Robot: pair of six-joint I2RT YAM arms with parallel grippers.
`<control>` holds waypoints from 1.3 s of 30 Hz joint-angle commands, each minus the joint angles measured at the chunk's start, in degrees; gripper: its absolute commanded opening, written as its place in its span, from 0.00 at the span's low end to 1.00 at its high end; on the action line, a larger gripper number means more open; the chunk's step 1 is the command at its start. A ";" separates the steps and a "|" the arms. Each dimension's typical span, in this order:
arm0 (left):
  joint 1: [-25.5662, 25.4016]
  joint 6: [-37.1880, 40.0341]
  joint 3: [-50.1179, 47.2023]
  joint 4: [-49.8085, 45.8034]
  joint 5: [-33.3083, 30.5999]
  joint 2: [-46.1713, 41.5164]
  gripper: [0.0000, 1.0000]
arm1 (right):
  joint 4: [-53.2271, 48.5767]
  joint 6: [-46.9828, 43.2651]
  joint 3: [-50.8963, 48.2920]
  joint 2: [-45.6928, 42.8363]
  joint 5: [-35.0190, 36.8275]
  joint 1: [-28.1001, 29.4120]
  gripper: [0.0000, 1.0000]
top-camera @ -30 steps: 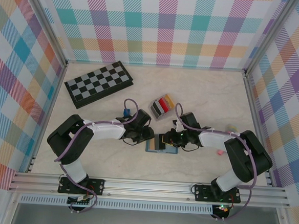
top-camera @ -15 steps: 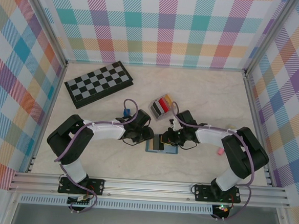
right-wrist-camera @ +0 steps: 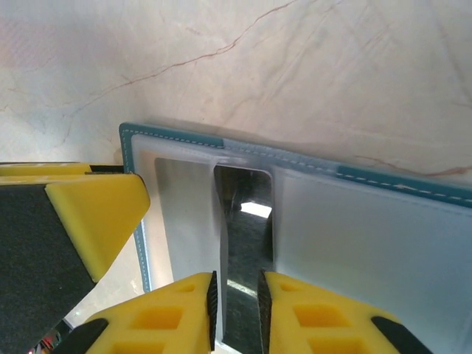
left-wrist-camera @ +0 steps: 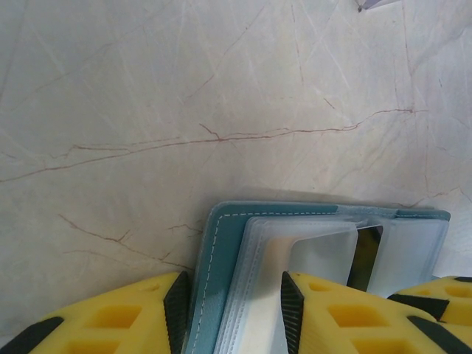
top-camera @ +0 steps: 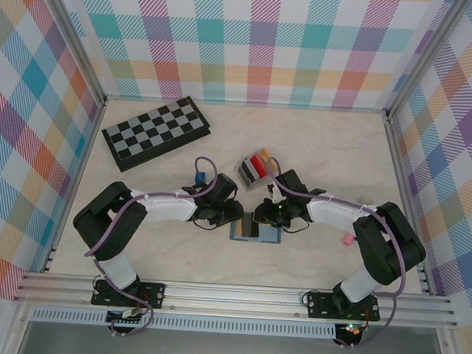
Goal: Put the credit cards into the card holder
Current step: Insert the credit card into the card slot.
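Black and glossy, a credit card [right-wrist-camera: 243, 221] sits in the teal wallet [right-wrist-camera: 354, 243] on the surface [top-camera: 327, 143], with the right hand [right-wrist-camera: 236, 310] open just above it. The left hand [left-wrist-camera: 230, 317] straddles the wallet's edge, not gripping it. Nearby, the grey card holder [top-camera: 241, 169] carries black, red and yellow cards [top-camera: 259, 162].

Probably a robot lab test cell, aluminium frame [top-camera: 236, 294], plaid walls [top-camera: 254, 40], marble-look tabletop [top-camera: 319, 142]
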 commanded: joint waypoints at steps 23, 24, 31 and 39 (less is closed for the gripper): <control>-0.77 -1.04 -1.74 0.24 1.73 0.46 0.40 | 3.88 4.10 3.68 5.90 -6.66 2.52 0.19; -0.77 -1.13 -1.73 0.39 1.75 0.41 0.40 | 3.81 4.95 4.16 6.26 -6.96 2.68 0.19; -0.84 -1.75 -2.08 0.89 1.51 0.50 0.40 | 4.95 7.95 5.83 8.20 -9.40 3.14 0.21; -0.91 -1.40 -2.37 -2.89 -1.56 0.96 0.36 | -7.12 1.40 5.90 4.69 2.22 3.14 0.25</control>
